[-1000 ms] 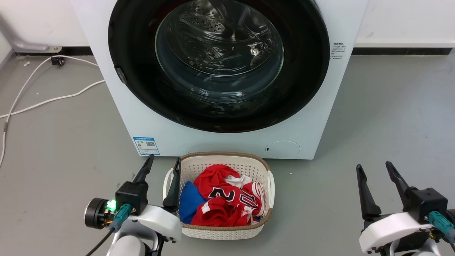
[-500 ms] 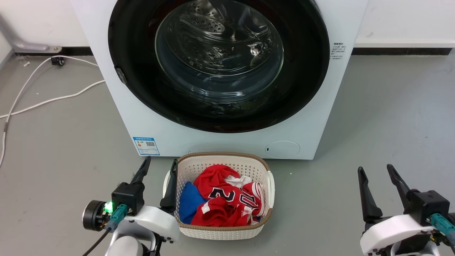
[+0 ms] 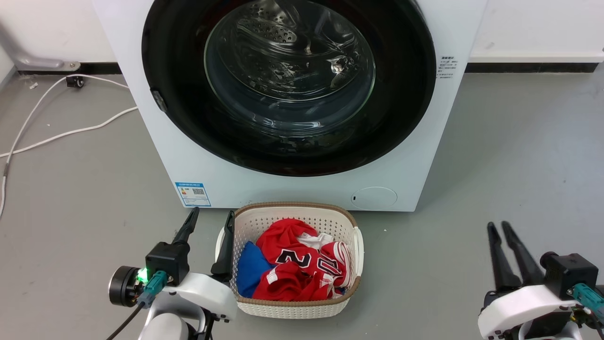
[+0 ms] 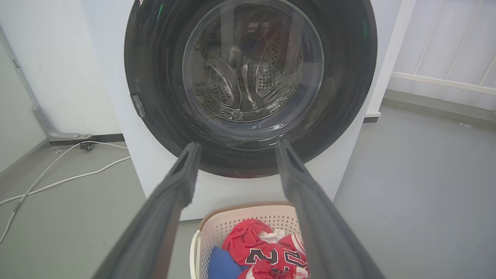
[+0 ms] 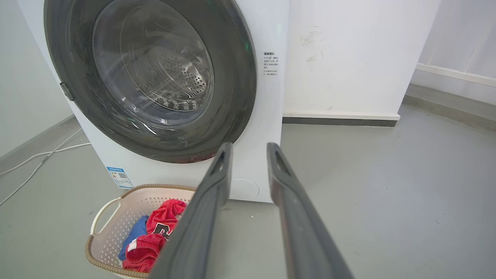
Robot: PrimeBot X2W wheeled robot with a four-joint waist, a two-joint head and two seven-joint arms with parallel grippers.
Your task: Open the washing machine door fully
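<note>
Glossy black with a clear glass bowl at its centre, the washing machine door [image 3: 289,89] sits shut and flush against the white front of the washing machine [image 3: 283,191], as it did 1 second earlier. No gap shows anywhere along its visible rim. A small grey tab [image 3: 159,99] sits on the rim at the head view's left; whether it is the catch cannot be told. Nothing touches the door.

Change noted: the right gripper [image 3: 498,225], low at the robot's right and well apart from the machine, has drawn its 2 fingers from a wide spread to a narrow gap. They remain slightly apart and hold nothing. The left gripper [image 3: 212,212] has eased back a little from the machine; its fingers are spread and empty, the inner one just beside the rim of the laundry basket [image 3: 295,206]. The basket, holding red and blue clothes [image 3: 297,264], stands directly before the machine. The slight shift of the whole head view is camera movement.

Assessment: opening has not begun. The narrowing reads as preparation for a reach to the door's edge. The basket may lie in the door's swing path
</note>
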